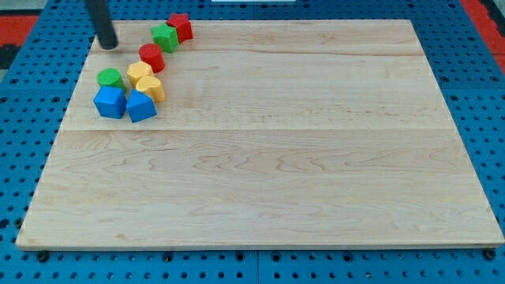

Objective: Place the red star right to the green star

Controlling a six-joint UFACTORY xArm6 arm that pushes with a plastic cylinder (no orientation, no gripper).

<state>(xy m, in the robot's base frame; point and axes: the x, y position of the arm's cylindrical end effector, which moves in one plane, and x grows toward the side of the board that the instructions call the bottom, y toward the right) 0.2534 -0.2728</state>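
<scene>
The red star (181, 26) lies near the board's top left, touching the right side of the green star (165, 37). My tip (107, 45) rests on the board to the left of both stars, well apart from them, above the green round block (110, 77).
A red round block (151, 57) sits just below the green star. Two yellow blocks (140, 72) (151, 87) lie below it. Two blue blocks (110, 102) (140, 106) sit side by side under them. The wooden board (276, 158) lies on a blue pegboard.
</scene>
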